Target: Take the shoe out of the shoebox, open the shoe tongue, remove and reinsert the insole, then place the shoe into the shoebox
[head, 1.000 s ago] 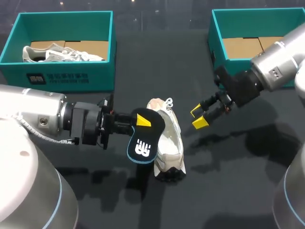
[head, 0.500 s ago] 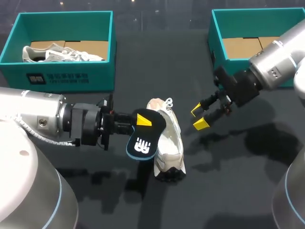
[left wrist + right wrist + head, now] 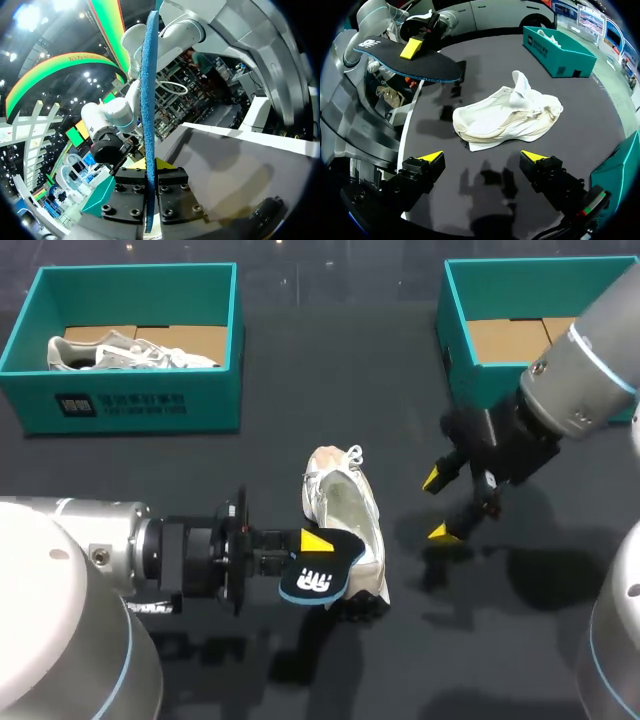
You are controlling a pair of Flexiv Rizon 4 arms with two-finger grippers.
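Black insole [image 3: 322,580] pinched between fingers of left gripper [image 3: 312,552], just beside white shoe [image 3: 345,515] on the table [image 3: 330,380]; right gripper [image 3: 436,505] spread wide, empty, near the shoe.

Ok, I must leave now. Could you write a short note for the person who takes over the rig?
Left gripper: shut on the black insole, held beside the white shoe.
Right gripper: open, empty, on the shoe's other side.
Shoe: on the table, tongue lifted.
Done: shoe out, tongue open, insole out.
Left: reinsert insole, shoe back into a shoebox.
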